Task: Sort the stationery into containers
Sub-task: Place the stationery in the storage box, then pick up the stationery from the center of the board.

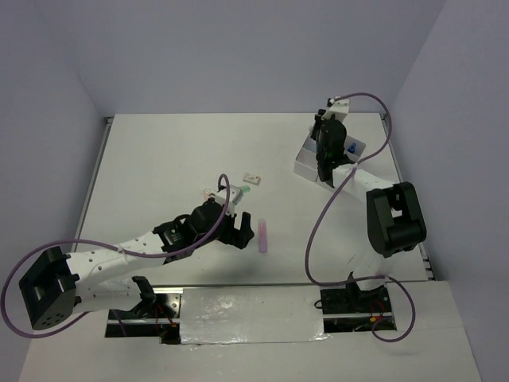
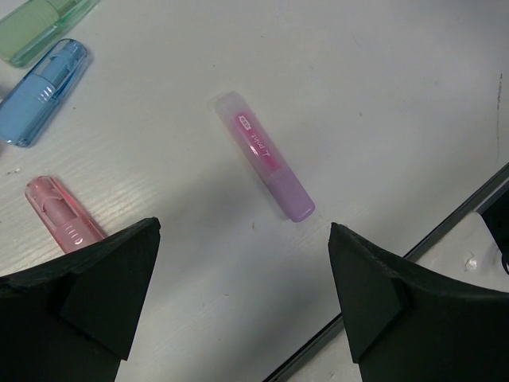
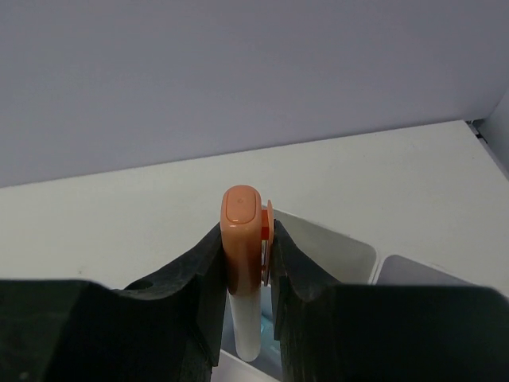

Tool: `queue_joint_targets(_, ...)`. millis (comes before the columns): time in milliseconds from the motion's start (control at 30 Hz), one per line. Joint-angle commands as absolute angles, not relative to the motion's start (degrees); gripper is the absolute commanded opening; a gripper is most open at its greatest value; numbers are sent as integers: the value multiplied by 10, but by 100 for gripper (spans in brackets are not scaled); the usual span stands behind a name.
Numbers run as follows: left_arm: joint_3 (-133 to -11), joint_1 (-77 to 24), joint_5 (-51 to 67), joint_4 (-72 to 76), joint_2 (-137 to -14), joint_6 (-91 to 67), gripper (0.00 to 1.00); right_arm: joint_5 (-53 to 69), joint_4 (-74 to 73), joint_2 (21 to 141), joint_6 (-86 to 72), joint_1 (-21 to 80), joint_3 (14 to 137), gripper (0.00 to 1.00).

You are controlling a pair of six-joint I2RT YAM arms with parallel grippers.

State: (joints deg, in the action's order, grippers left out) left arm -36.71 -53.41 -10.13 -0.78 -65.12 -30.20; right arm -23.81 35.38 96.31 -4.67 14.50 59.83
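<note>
Sorting looks partway done: the right jaws clamp an orange marker (image 3: 242, 231) upright over the tray (image 3: 350, 243), while the left jaws hang apart above a purple marker (image 2: 262, 155) lying on the bench (image 2: 374, 72), other markers (image 2: 44, 91) nearby unsorted.

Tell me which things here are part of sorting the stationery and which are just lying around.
Part of the job:
- lilac-pink marker
- blue marker
- green marker
- pink marker
- orange marker, clamped in the right gripper
- white tray

Just there:
- purple cable
- table
</note>
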Motion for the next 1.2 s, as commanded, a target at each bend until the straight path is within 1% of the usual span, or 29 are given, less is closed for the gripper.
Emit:
queue_joint_targets(0, -365, -534, -82, 22, -642, -301, 99, -201, 396, 990, -7, 136, 637, 3)
queue_joint_targets(100, -363, -535, -93, 19, -649, -322, 99, -201, 399, 1000, -7, 134, 638, 3)
queue_joint_targets(233, -385, -535, -112, 12, -679, -349, 99, -191, 418, 1006, -24, 128, 609, 5)
queue_joint_targets(367, -403, -543, -97, 25, -718, -363, 99, -177, 424, 1012, -34, 119, 604, 13)
queue_joint_targets(433, -413, -550, -105, 23, -727, -366, 99, -171, 428, 1009, -30, 119, 599, 15)
queue_joint_targets(500, -422, -557, -121, 13, -743, -374, 99, -166, 418, 1006, -25, 118, 602, 25)
queue_joint_targets(533, -430, -558, -124, 6, -749, -376, 99, -162, 417, 1004, -25, 119, 599, 39)
queue_joint_targets(567, -433, -559, -127, 2, -762, -382, 99, -161, 421, 1002, -25, 118, 596, 75)
queue_joint_targets(600, -437, -561, -131, 2, -769, -385, 99, -161, 424, 996, -25, 118, 586, 78)
queue_joint_targets(800, -450, -566, -144, 2, -831, -421, 99, -150, 437, 955, -37, 118, 554, 83)
queue_joint_targets(867, -461, -568, -148, -16, -869, -431, 99, -146, 434, 919, -49, 119, 538, 83)
queue_joint_targets(967, -491, -570, -162, -40, -931, -438, 99, -130, 390, 856, -97, 127, 528, 85)
queue_joint_targets(1067, -514, -575, -168, -52, -978, -439, 96, -113, 287, 803, -143, 144, 540, 85)
queue_joint_targets(1100, -521, -580, -170, -56, -988, -439, 92, -112, 236, 791, -162, 150, 541, 85)
queue_joint_targets(1133, -528, -583, -176, -62, -1007, -439, 90, -112, 213, 769, -172, 156, 541, 85)
queue_joint_targets(1167, -544, -587, -183, -82, -1017, -439, 84, -111, 192, 759, -181, 166, 538, 85)
